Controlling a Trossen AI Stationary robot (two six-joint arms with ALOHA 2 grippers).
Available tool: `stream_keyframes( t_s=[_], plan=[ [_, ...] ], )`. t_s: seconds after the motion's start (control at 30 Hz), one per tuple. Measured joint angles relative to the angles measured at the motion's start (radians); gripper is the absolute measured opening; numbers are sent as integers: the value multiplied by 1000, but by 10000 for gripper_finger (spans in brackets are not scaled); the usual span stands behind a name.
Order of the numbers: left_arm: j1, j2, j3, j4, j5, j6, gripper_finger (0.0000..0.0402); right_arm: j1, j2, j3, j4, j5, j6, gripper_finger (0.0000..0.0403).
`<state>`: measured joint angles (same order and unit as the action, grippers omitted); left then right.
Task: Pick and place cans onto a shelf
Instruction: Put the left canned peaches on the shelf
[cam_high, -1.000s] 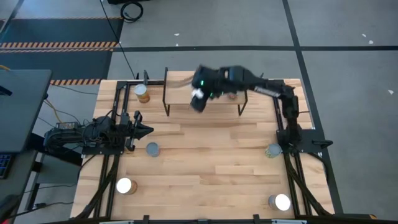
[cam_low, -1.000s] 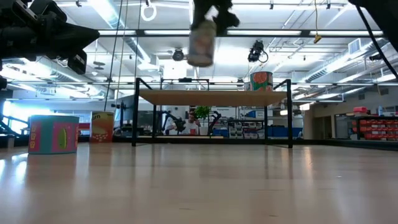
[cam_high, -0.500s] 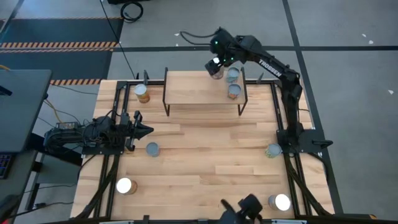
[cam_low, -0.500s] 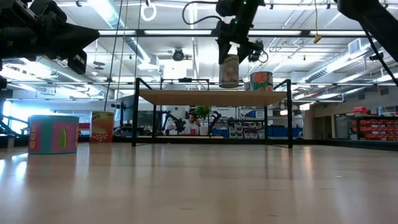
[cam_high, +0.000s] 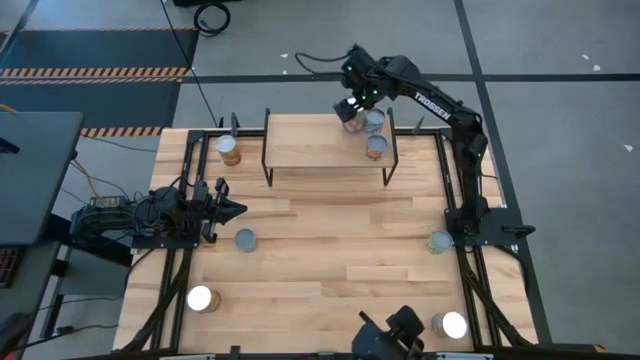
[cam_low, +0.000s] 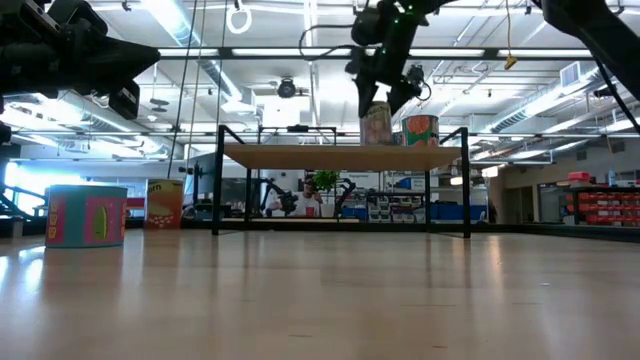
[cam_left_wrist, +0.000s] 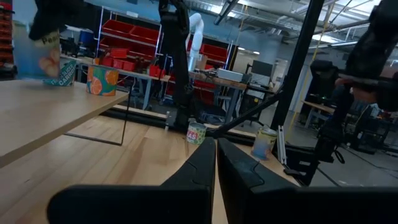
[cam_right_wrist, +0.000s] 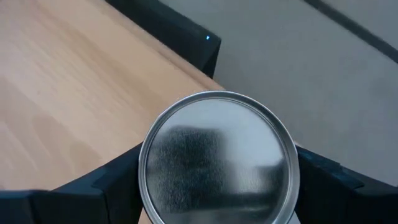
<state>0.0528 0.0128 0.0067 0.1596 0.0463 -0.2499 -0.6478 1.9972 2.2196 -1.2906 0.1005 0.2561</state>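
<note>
Since a moment ago the small silver-topped cylindrical can (cam_low: 376, 123) has come down from just above the board until its base meets, or very nearly meets, the small raised light-wood shelf on thin black legs (cam_high: 310, 145); a second ago it was still swinging in over the shelf's front edge. In the high view it sits at the upper centre-right of the frame, on the shelf's back right corner, just beside two other silver-topped tins (cam_high: 376, 147) already standing there. The right wrist view shows its round shiny lid (cam_right_wrist: 217, 158) face-on, near the board's edge with grey floor beyond.

Its long axis is vertical: lid up, base down, upright and not visibly tilted in the low view.

The right gripper (cam_low: 380, 85) reaches down on it from above, its dark fingers (cam_right_wrist: 93, 186) flanking the lid and clamped on the can's sides. The placing step looks almost finished. The next move, as I judge it, calls for parting the fingers only once the base is fully seated, then lifting straight up so the neighbouring tins and the nearby edge are not disturbed.

The left gripper (cam_high: 228, 210) waits at the middle left of the high view, well above the large wooden tabletop (cam_high: 330, 270), its fingers pressed together in its wrist view. Other cans lie scattered there: an orange-labelled one (cam_high: 229, 148) left of the shelf, a grey-topped one (cam_high: 245, 239) near the left gripper, and a bright-topped one (cam_high: 200, 297) lower left.
</note>
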Motion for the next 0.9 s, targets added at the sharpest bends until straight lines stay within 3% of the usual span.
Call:
stream_keyframes(
  t_s=[0.27,0.53,0.9],
  plan=[
    [0,0,0,0,0,0,23,28,-2,-78,145,9,-5,323],
    [0,0,0,0,0,0,23,11,-4,-114,181,11,2,338],
    [0,0,0,0,0,0,23,21,-4,-49,187,60,-32,366]
  ],
)
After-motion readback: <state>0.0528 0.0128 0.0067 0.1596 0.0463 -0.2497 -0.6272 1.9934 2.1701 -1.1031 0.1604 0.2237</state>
